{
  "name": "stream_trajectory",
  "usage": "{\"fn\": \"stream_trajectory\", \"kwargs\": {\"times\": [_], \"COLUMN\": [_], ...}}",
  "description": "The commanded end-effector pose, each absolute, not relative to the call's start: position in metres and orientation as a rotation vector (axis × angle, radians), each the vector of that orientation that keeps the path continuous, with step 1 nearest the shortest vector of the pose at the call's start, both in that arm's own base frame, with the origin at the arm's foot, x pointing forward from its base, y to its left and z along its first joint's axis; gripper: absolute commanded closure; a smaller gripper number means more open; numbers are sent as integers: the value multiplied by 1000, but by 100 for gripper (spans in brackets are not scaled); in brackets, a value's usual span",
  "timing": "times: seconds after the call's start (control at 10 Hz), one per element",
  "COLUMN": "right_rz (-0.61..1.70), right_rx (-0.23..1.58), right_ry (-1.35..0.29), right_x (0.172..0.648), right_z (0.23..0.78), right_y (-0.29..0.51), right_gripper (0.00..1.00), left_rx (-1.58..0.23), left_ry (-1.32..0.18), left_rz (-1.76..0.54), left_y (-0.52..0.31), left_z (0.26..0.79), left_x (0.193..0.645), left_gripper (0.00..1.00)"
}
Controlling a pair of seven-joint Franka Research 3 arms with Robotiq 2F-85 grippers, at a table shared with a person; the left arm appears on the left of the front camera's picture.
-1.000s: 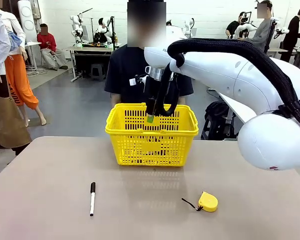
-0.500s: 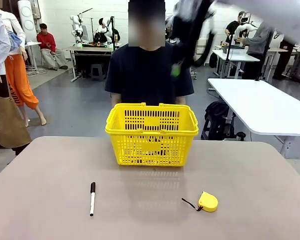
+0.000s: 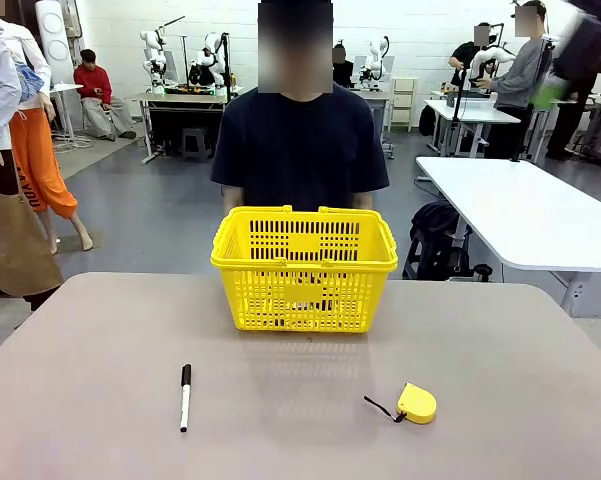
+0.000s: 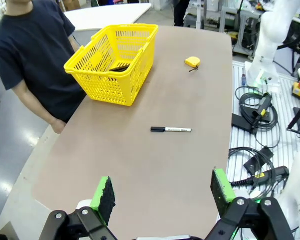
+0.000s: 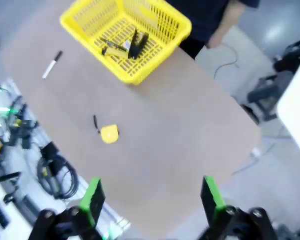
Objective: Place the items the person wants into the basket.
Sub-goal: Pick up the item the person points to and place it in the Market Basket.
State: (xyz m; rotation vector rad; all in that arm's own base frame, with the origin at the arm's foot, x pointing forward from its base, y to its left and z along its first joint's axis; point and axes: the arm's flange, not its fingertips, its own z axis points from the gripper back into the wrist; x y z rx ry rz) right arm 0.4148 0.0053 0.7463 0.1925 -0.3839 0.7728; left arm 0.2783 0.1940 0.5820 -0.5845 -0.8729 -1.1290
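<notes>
Yellow lattice basket [image 3: 304,268] is sitting at the worktop's far edge, just before the person [image 3: 298,145]. My left jaws [image 4: 162,192] and right jaws [image 5: 150,197] are both hanging wide and empty, high over the worktop. A black stapler [image 5: 138,44] and utility knife [image 5: 113,50] are lying inside the basket; I cannot pick out the pen. A white marker [image 3: 185,396] and yellow tape measure [image 3: 416,403], unwanted, are lying nearer my edge; I am not close to grabbing them.
</notes>
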Motion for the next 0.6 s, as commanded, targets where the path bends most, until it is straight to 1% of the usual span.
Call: {"fn": "stream_trajectory", "kwargs": {"times": [0.0,0.2,0.5], "right_rz": [769,759,745], "right_rx": [212,218,219], "right_ry": [-397,-384,-358], "right_x": [311,314,332], "right_z": [609,587,577], "right_y": [-103,-116,-111], "right_gripper": [0,0,0], "left_rx": [-587,-587,-587], "left_ry": [-894,-894,-894], "left_rz": [-1145,-1145,-1145], "left_y": [195,195,195], "left_z": [582,582,582], "left_x": [278,278,278], "left_gripper": [0,0,0]}}
